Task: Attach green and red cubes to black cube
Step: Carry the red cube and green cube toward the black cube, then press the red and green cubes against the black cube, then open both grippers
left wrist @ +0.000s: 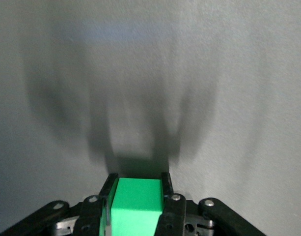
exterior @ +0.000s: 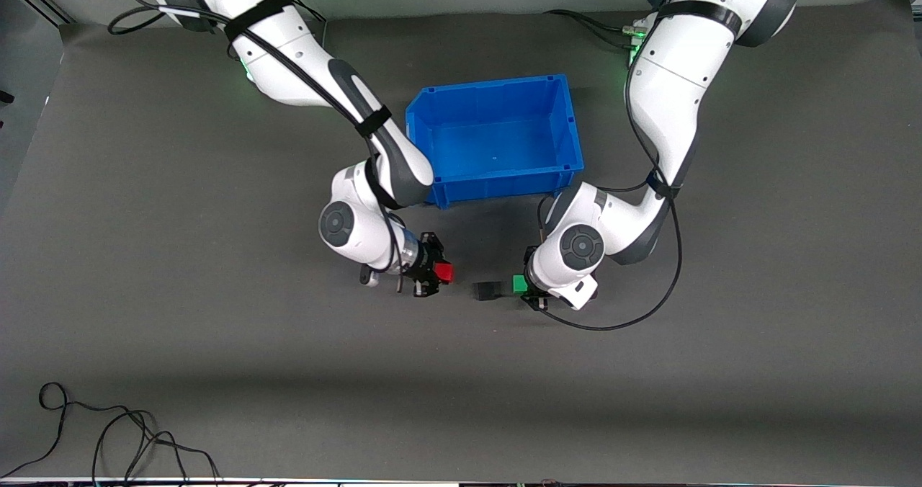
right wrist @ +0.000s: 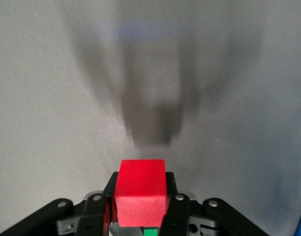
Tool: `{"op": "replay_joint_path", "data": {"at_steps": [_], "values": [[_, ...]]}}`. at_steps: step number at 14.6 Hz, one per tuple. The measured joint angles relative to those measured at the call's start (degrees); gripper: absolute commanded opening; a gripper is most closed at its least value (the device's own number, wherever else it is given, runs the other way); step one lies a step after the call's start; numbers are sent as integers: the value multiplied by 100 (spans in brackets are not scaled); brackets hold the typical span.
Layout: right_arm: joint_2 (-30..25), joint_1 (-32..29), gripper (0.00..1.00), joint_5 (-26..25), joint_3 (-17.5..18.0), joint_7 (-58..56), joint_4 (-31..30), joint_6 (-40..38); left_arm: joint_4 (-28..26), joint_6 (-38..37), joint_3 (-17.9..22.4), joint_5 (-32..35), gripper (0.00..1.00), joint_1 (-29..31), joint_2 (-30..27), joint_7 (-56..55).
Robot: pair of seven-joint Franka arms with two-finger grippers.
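My right gripper (exterior: 438, 274) is shut on the red cube (exterior: 444, 273), held low over the mat nearer the front camera than the blue bin; the cube sticks out past the fingertips in the right wrist view (right wrist: 140, 189). My left gripper (exterior: 524, 285) is shut on the green cube (exterior: 519, 283), which fills the gap between its fingers (left wrist: 165, 184) in the left wrist view (left wrist: 136, 204). The black cube (exterior: 487, 291) lies between the two grippers, close beside the green cube and a short gap from the red one. I cannot tell whether black and green touch.
The blue bin (exterior: 504, 184) stands open just farther from the front camera than both grippers, with nothing inside. The grey mat (exterior: 216, 372) spreads all round. Loose black cable (exterior: 108, 436) lies at the near edge toward the right arm's end.
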Motion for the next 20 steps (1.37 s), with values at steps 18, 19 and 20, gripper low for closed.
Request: {"op": "replay_joint_path", "data": {"at_steps": [18,19,20], "values": [[1172,145,34,-607,4,-2,1612,-1,432,172,5,258,100,-227,286,-330],[1192,164,37,-607,4,-2,1627,-1,448,172,6,261,100,-228,286,-329],[1211,173,51,-607,4,-2,1642,-1,466,172,7,262,100,-228,286,-329]]}}
